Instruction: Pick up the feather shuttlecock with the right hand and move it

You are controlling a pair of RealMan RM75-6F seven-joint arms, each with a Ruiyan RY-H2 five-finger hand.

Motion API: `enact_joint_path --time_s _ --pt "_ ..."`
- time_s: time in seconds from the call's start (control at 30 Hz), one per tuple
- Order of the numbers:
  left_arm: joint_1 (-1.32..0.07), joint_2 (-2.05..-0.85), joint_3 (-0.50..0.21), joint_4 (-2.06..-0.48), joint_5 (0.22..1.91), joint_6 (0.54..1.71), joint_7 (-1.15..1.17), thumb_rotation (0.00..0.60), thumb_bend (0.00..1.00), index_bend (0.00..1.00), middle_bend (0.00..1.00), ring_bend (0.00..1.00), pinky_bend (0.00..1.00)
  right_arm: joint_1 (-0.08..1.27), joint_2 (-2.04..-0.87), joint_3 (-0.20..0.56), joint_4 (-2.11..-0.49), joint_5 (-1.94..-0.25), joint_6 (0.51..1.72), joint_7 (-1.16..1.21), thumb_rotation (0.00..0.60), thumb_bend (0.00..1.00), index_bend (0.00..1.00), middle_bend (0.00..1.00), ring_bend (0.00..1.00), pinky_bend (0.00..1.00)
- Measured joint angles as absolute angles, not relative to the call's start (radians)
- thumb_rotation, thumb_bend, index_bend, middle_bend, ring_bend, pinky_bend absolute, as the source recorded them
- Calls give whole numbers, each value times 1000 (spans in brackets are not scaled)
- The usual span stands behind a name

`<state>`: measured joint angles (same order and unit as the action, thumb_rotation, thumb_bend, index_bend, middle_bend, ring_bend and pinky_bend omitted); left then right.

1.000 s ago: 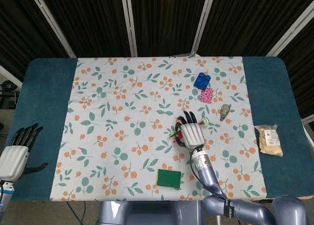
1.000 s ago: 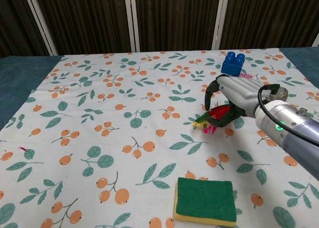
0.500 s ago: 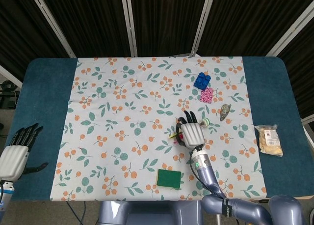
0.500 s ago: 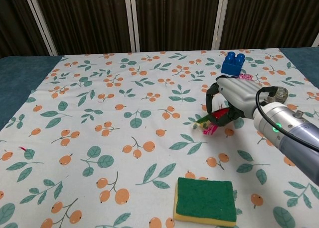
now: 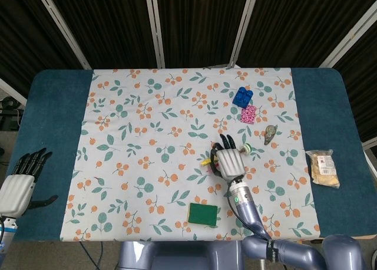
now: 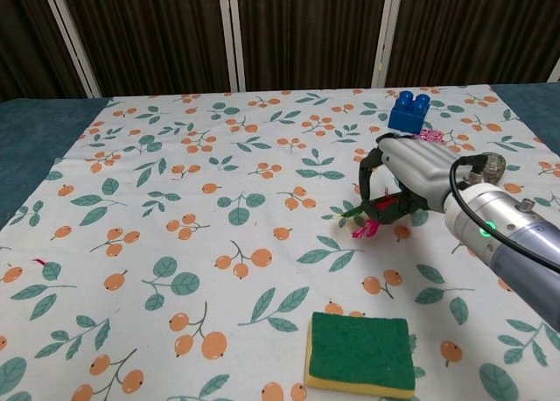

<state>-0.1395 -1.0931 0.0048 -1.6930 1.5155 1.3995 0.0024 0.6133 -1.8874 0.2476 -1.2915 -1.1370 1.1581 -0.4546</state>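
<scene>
The right hand (image 6: 411, 178) curls its fingers (image 6: 372, 160) around the feather shuttlecock (image 6: 366, 220). Only the head view shows the left hand (image 5: 19, 184), fingers spread, holding nothing.

Multicolored feather shuttlecock (image 6: 366, 219) lying sideways, gripped by right hand (image 6: 411, 175).

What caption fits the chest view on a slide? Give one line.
Right hand grips the feather shuttlecock on the floral cloth, beyond a green sponge.
</scene>
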Motion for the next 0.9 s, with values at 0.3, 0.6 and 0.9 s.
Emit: enact_joint_path --time_s 0.3,0.6,0.9 --pt "-139 -1094 5 -1694 1515 1399 6 600 69 0 0 0 0 612 -1867 260 -1350 -1150 1179 -449 600 420 633 302 21 0" --pt "-138 -1094 5 -1695 1515 1399 6 600 71 0 0 0 0 611 -1841 319 -1451 -1113 1204 -452 600 424 638 308 25 0" --pt "-139 -1095 4 -1697 1514 1396 9 600 71 0 0 0 0 597 -1808 447 -1580 -961 1247 -437 600 430 643 312 26 0"
